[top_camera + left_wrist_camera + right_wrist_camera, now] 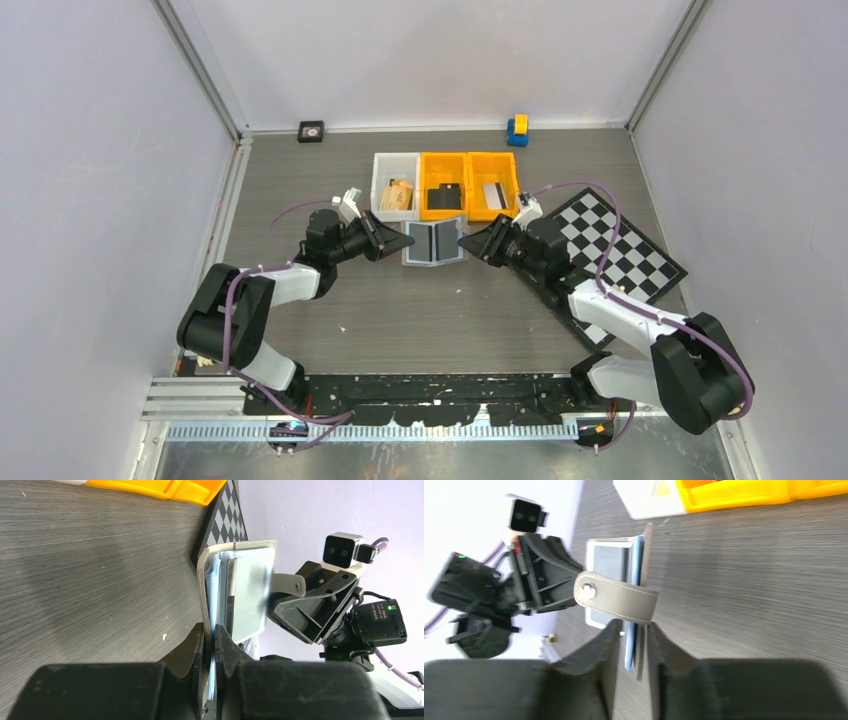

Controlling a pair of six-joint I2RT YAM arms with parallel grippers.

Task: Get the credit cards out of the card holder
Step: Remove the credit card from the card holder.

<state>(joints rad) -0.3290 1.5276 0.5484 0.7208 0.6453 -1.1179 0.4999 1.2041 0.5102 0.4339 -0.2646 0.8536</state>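
a: where's the card holder [435, 243] sitting right now?
b: it's spreading open right between the two grippers. the left gripper [210, 636] is pinching one flap, jaws narrow and pressing on both faces.
a: and the right gripper [632, 630]?
b: it's straddling the other flap, under the strap [616, 596]. jaws narrow, but i can't tell if they're actually squeezing.
a: cards?
b: a black card [443, 197] and a silvery card [494, 193] are lying in the orange bins [445, 157] just past the fingertips.
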